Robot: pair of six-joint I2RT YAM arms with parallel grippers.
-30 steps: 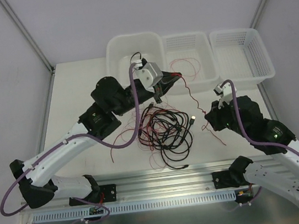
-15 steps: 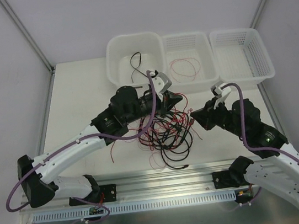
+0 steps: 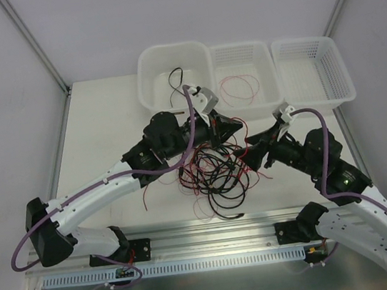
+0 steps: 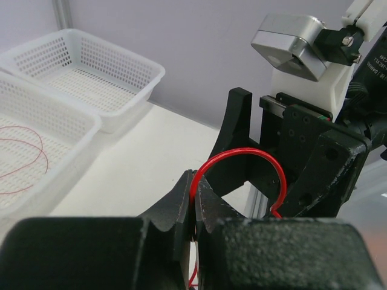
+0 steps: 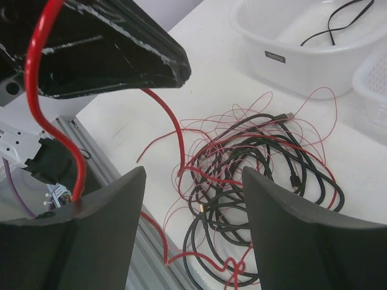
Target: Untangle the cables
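Observation:
The cables (image 3: 216, 174) lie in a tangle of black cables and thin red wires at the table's middle, also seen in the right wrist view (image 5: 254, 163). My left gripper (image 3: 228, 127) hangs over the tangle's far right edge. In its wrist view the left gripper (image 4: 195, 184) is shut on a thicker red wire (image 4: 242, 152), which arches out above the jaws toward the right arm. My right gripper (image 3: 250, 150) faces it closely from the right. It (image 5: 193, 205) stands open above the tangle with the red wire loose between its fingers (image 5: 103, 229).
Three white containers line the table's far edge: a tub (image 3: 149, 61) holding a black cable (image 3: 175, 79), a middle basket (image 3: 261, 52) holding a thin red wire (image 3: 237, 88), and a right basket (image 3: 338, 74). An aluminium rail (image 3: 212, 225) runs along the near edge.
My left gripper came back from the middle basket's rim to the tangle, still shut on the red wire. My right gripper moved left toward it and opened.

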